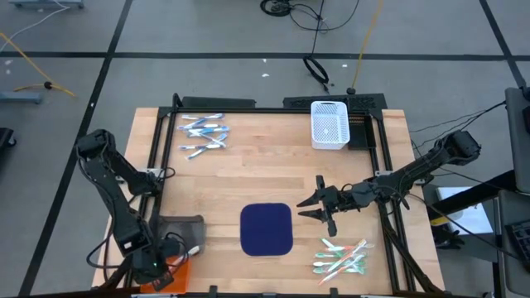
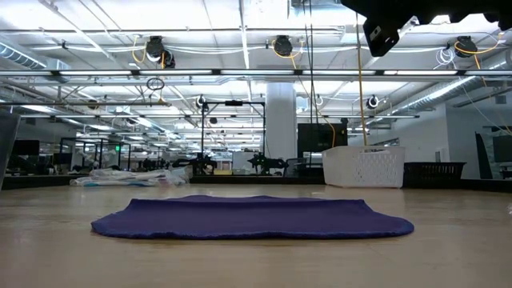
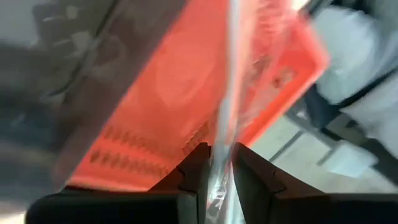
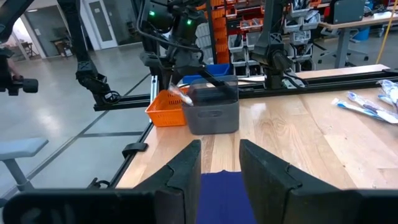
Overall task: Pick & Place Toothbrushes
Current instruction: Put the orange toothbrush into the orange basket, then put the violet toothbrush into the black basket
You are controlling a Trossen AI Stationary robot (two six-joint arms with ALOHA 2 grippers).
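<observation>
Fingers of the left gripper are pinching a thin wrapped toothbrush between them, the stick rising straight out of the narrow gap. From the mat, that gripper is hanging at about 8 o'clock, over the orange basket beside the grey bin at the table's near-left corner.

Judging by its look, the toothbrush is handling as something very light and stiff along its length, and its clear wrapping is probably making it slippery. A hold across the middle of the handle, where the stick is straightest, is likely serving best; a pinch near either end is risking a swing or a slow slide out.

Other toothbrushes are lying in two loose piles. A blue-and-white pile is sitting at about 11 o'clock from the navy mat, well apart from it. A green, white and orange-pink pile is sitting at about 4 o'clock, near the mat's corner. Sticks in each pile are overlapping, so singling one out is going to need care.

Just beside the mat at 3 o'clock, the right gripper is hovering with its fingers spread apart and nothing between them. A white basket is standing at about 1 o'clock, near the far edge of the wooden table.
</observation>
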